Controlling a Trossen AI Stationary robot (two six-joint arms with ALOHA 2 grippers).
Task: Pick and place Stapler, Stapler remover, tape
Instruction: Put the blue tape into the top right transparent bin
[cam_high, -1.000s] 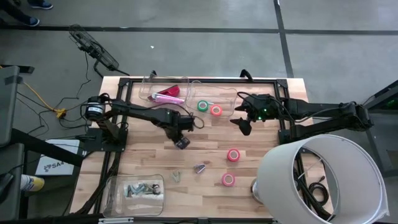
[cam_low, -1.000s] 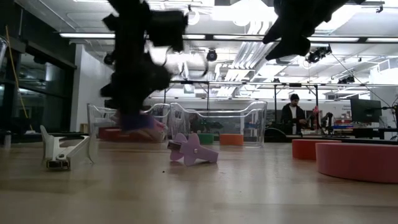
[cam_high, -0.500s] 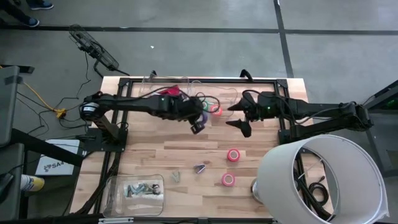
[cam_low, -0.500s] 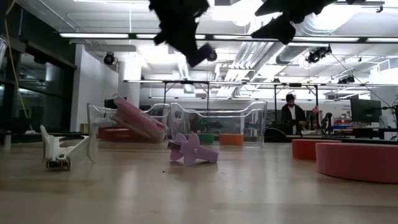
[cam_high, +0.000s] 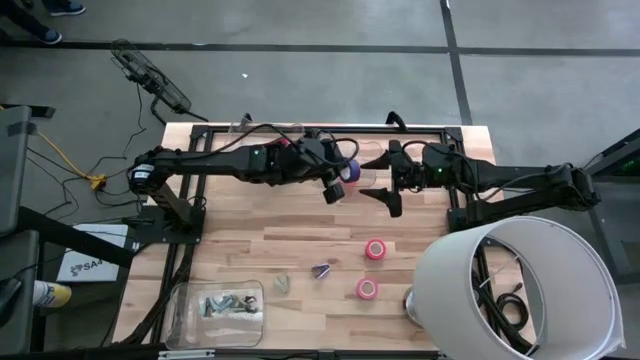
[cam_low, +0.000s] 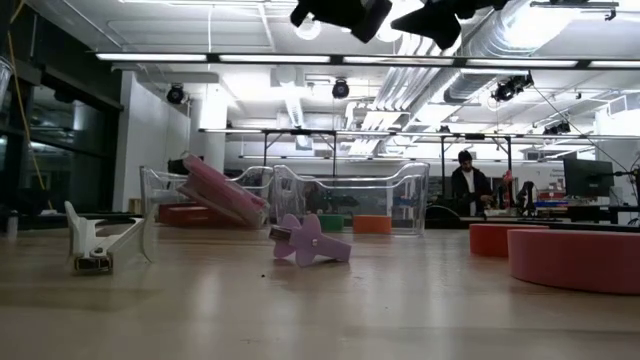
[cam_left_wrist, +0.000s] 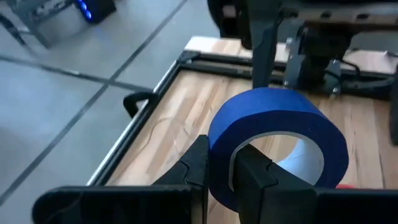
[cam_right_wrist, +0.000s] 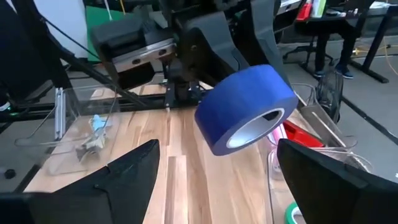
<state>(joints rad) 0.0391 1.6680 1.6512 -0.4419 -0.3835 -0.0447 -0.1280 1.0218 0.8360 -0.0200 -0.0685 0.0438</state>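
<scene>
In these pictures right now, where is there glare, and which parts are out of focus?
Low view: the bright ceiling lights glare, so both arms above show as dark silhouettes. Left wrist view: the blue tape roll in the left pincer is fairly sharp, and the floor behind it is soft. Right wrist view: the right pincer is blurred, being close to the lens.
</scene>
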